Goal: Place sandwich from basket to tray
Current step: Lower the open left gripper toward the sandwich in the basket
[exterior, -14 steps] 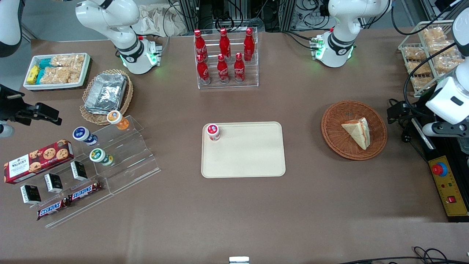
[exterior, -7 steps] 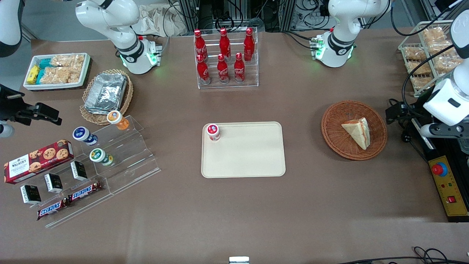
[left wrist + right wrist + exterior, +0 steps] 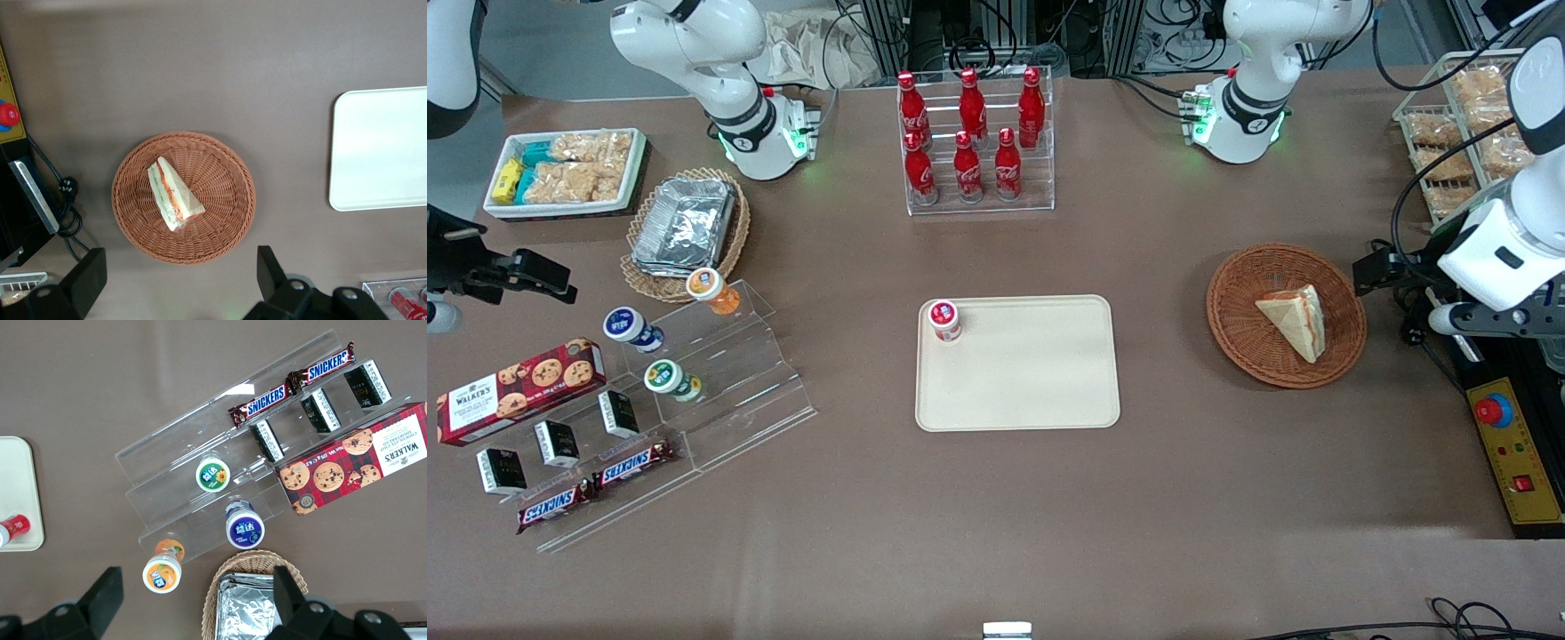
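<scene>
- A brown-covered table seen from the front; the sandwich (image 3: 1292, 321), a pale bread wedge with a red and green filling stripe, lies flat in the round reddish-brown basket (image 3: 1245, 338) toward the working arm's end of the table
- The cream tray (image 3: 1040, 391) sits mid-table, well apart from the basket; a small red-lidded cup (image 3: 944, 320) stands on one of its corners; the rest of the tray surface is bare
- The left arm's gripper (image 3: 180, 283) hangs high above the table, beside the basket rather than over it; its two dark fingers (image 3: 270, 267) stand wide apart, released, holding nothing
- In the wrist view the sandwich (image 3: 172, 194) lies slightly off the centre of the basket (image 3: 230, 220), its filling stripe along one long edge; the tray (image 3: 380, 150) shows nearby
- Judged step: approach, with the grasp not yet begun
- To do it well, the gripper should likely centre over the wedge, turn so the fingers close across its narrow width rather than its length, and descend without catching the wicker rim
- The bread looks soft, so a gentle squeeze seems wise; too firm a grip could crush it, too loose could let it slip
- For the drop, the bare area of the tray away from the cup looks safest
</scene>
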Available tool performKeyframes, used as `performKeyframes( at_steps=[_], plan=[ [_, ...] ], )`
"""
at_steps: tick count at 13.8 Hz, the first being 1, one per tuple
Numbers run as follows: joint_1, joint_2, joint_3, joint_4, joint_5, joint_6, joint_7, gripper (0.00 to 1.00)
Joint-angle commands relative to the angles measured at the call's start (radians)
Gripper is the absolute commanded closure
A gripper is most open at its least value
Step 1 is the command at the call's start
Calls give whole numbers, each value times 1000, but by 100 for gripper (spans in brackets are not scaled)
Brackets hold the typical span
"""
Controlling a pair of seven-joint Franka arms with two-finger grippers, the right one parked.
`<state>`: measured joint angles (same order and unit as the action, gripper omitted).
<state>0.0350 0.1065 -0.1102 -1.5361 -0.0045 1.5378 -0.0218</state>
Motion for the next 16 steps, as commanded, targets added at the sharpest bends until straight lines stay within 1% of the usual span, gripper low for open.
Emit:
performKeyframes(
  at_steps=[1, 3, 5, 10, 12, 13, 16],
  plan=[
    [-6, -76, 4, -87, -6, -1, -7, 0],
    [-6, -126, 3, -151, -6, 8, -7, 0],
    [-6, -189, 3, -250, -6, 43, -10, 0],
    [6, -368, 6, -536, -8, 189, -70, 0],
    [19, -438, 12, -660, -9, 276, -105, 0],
    [31, -456, 12, -699, -9, 303, -140, 0],
    [83, -455, 12, -745, -9, 330, -268, 0]
  ],
)
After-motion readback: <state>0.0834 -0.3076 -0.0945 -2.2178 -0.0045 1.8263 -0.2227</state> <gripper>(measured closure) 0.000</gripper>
